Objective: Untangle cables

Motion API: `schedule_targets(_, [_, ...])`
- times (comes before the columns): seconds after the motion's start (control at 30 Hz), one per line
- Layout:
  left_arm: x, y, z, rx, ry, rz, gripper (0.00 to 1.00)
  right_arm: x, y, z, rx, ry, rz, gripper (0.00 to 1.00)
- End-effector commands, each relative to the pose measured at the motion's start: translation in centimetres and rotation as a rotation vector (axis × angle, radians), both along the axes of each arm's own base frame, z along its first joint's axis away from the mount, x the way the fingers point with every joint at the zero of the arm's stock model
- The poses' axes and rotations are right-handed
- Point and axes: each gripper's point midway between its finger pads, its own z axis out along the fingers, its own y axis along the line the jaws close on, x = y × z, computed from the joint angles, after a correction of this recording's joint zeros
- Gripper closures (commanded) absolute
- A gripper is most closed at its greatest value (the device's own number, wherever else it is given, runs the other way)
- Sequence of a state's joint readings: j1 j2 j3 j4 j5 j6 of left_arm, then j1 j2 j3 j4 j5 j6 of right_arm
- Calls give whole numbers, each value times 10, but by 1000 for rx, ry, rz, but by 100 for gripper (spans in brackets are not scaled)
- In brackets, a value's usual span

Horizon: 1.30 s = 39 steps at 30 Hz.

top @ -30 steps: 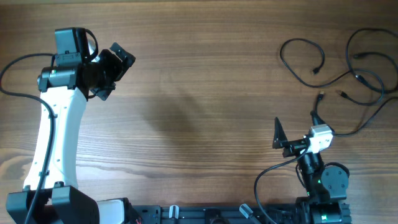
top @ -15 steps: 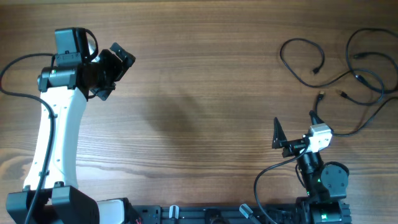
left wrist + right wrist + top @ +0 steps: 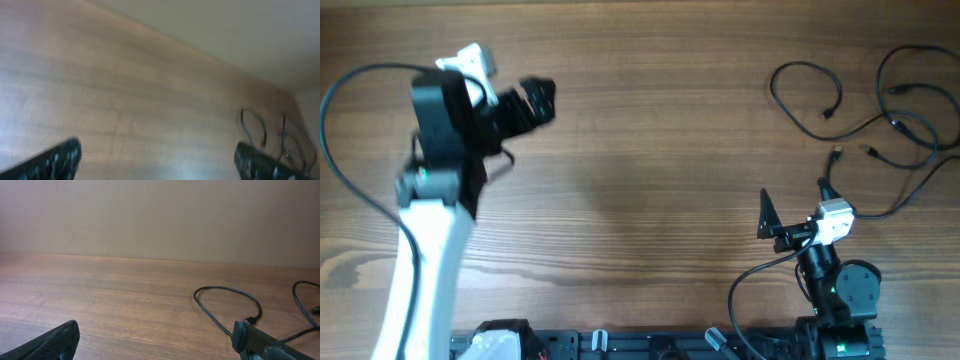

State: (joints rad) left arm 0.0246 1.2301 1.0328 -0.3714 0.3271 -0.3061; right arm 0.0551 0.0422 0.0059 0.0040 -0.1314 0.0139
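Observation:
The cables (image 3: 880, 125) lie in loose black loops with small plug ends at the table's far right. One loop (image 3: 227, 305) shows close in the right wrist view, just beyond the right fingertip (image 3: 260, 342). The loops (image 3: 252, 127) also appear, blurred and far off, in the left wrist view. My right gripper (image 3: 796, 203) stands open just left of and below the cables, touching none; between its fingers (image 3: 157, 342) is only bare wood. My left gripper (image 3: 532, 103) is open over the far left of the table, its fingertips (image 3: 55, 160) wide apart and nothing between them.
The wooden table (image 3: 640, 200) runs between the two arms. The left arm's white link (image 3: 425, 260) and its thick black cable (image 3: 340, 130) occupy the left side. The right arm's base (image 3: 840, 290) sits at the front right edge.
The left arm has swung and turned, carrying its gripper a little to the right, and its wrist view is motion-blurred. The right arm and the cables have not moved.

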Motion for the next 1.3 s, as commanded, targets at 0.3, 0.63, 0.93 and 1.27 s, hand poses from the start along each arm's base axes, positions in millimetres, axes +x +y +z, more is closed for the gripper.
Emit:
schedule_targets(0.3, [-126,-12,-61,276,-585,-139,0,0,2,1,13,-1,13,0])
schedule_targets(0.63, [-145,-6,-90,311,-579,-110,0,0,2,1,14,0,13,0])
schedule_targets(0.93, [-146,-5,-82,314,-616,-102,0,0,2,1,13,0,13,0])
schedule_targets(1.27, [-146,-5,-82,314,-616,-102,0,0,2,1,13,-1,13,0])
